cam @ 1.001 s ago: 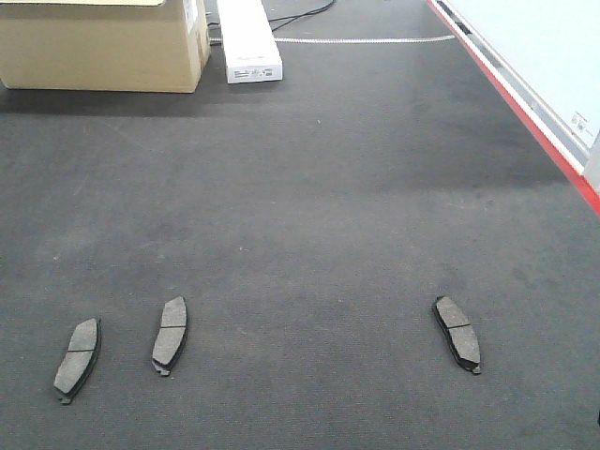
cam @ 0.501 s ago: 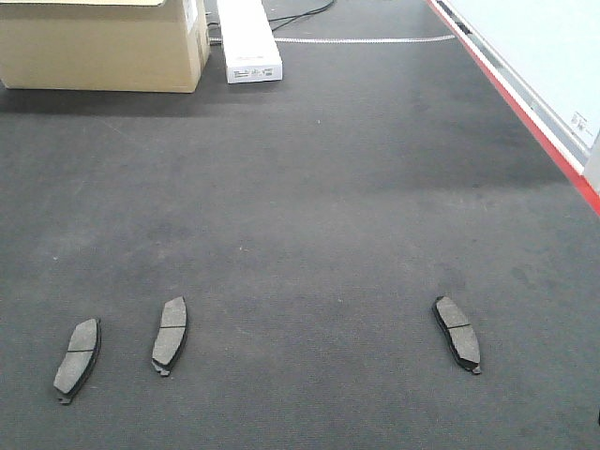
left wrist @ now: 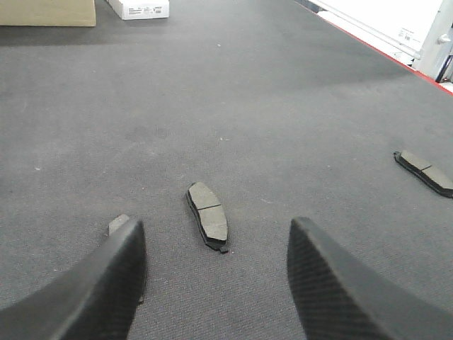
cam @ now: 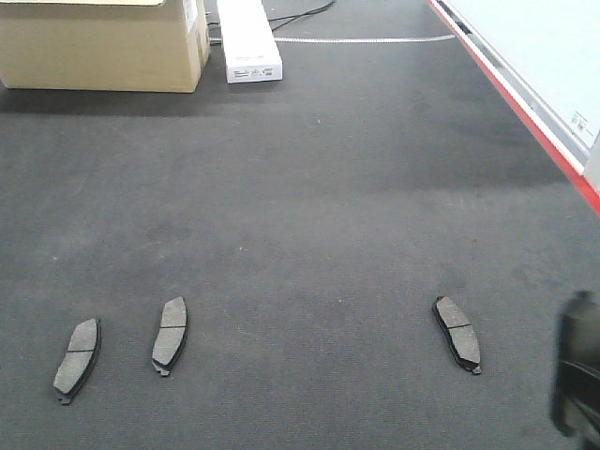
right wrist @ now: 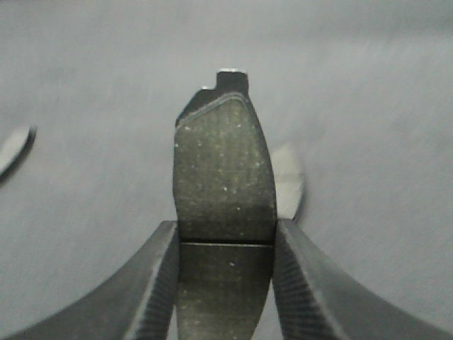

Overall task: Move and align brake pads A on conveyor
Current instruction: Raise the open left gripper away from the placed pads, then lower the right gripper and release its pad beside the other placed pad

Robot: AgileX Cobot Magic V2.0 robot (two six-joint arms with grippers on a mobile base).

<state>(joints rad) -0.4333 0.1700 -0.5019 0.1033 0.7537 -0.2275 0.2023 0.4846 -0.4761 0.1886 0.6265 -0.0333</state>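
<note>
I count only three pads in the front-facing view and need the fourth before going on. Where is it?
Observer: The fourth brake pad is clamped upright in the right gripper, with its metal tab at the far end. The right wrist view shows it.
Operator: And the left arm? I see none of it.
Observer: The left gripper is open and empty above the conveyor. One lying pad is framed between its fingers.
Operator: Does it hide anything?
Observer: Yes. In the left wrist view, the finger on the picture's left partly covers a second lying pad.
</note>
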